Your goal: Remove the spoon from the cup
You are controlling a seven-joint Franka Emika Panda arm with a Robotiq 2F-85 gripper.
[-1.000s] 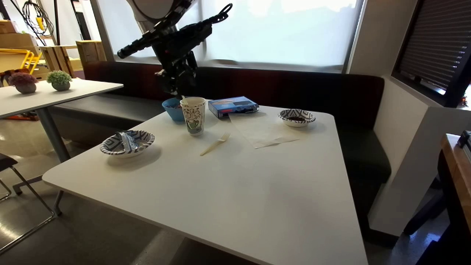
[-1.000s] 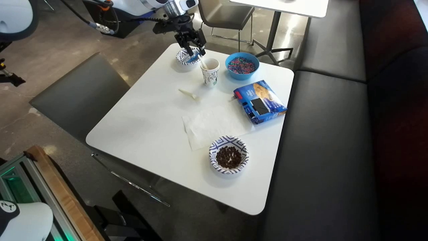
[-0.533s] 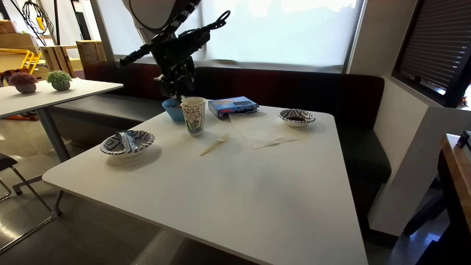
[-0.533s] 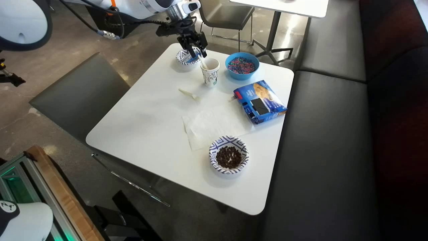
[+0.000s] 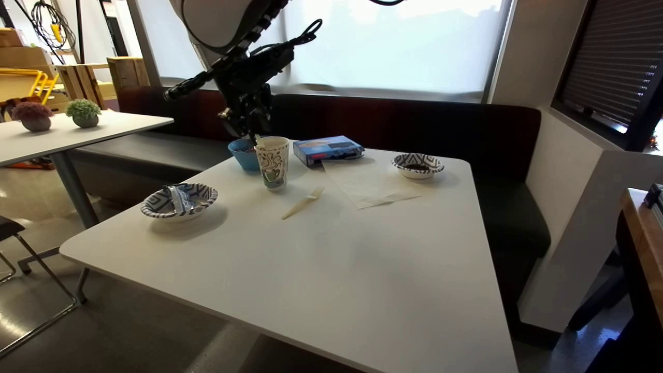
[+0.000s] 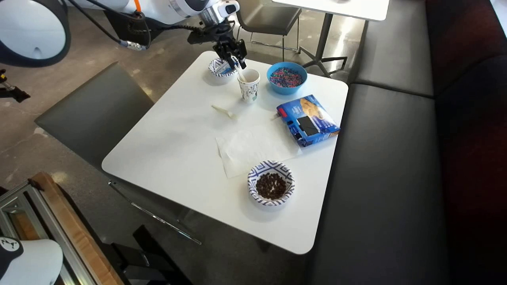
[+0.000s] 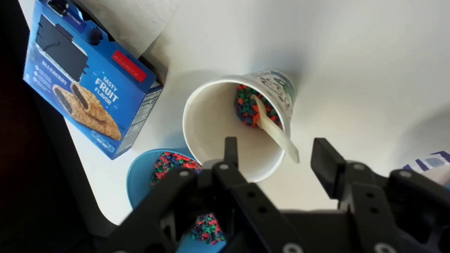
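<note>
The patterned paper cup (image 5: pixel 273 167) stands upright on the white table, also in an exterior view (image 6: pixel 250 90) and the wrist view (image 7: pixel 211 116). It holds small red, green and blue pieces. The pale cream spoon (image 7: pixel 276 135) leans in the cup, its handle end sticking out over the rim. The spoon also shows in both exterior views (image 5: pixel 259 140) (image 6: pixel 240 73). My gripper (image 7: pixel 276 151) is open and empty, just above the cup's rim. In the wrist view the handle end lies between the two fingers, touching neither. The gripper shows above the spoon in an exterior view (image 6: pixel 237 65).
A blue bowl (image 6: pixel 286 90) of coloured pieces stands close beside the cup. A blue box (image 6: pixel 309 120), a napkin (image 6: pixel 257 148), a pale fork (image 5: pixel 303 203), a bowl with a wrapper (image 5: pixel 178 203) and a bowl of dark pieces (image 6: pixel 271 184) lie on the table (image 5: pixel 362 269).
My gripper has moved down a little toward the spoon handle and shifted slightly sideways, to the right in an exterior view. The cup and the spoon have not moved.
</note>
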